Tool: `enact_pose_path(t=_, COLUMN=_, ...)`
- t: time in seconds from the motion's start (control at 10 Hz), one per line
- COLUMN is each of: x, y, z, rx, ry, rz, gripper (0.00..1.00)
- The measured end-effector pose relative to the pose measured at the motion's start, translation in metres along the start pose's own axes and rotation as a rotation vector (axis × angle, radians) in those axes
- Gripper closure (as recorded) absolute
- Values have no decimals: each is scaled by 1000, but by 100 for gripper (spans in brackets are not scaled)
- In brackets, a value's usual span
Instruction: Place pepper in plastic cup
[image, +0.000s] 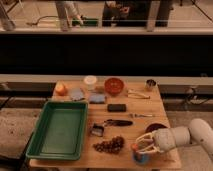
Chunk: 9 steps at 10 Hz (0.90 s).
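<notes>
The blue plastic cup (140, 157) stands near the front right edge of the wooden table (150, 107). A small red-orange pepper (134, 147) shows at the cup's left rim; I cannot tell whether it rests in the cup or is held. My gripper (142, 145), on a white arm reaching in from the right, sits directly over the cup's mouth and hides most of its opening.
A green tray (60, 130) fills the table's left front. A dark cluster (110, 145) lies just left of the cup, a dark bowl (156, 128) just behind it. Farther back are a black-handled tool (112, 123), a black block (116, 107), an orange ball (60, 89), a white cup (90, 81), a red-orange bowl (114, 86) and a metal cup (150, 84).
</notes>
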Motion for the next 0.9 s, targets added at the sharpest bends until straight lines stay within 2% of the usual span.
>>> enact_pose_path(t=0.6, x=6, y=2, z=-5, rx=23, ry=19, rz=9, gripper=98)
enact_pose_path(t=0.7, x=6, y=2, z=-7, rx=28, ry=22, rz=9, gripper=91)
enact_pose_path(t=0.9, x=6, y=3, z=-8, rx=34, ry=24, rz=7, gripper=69)
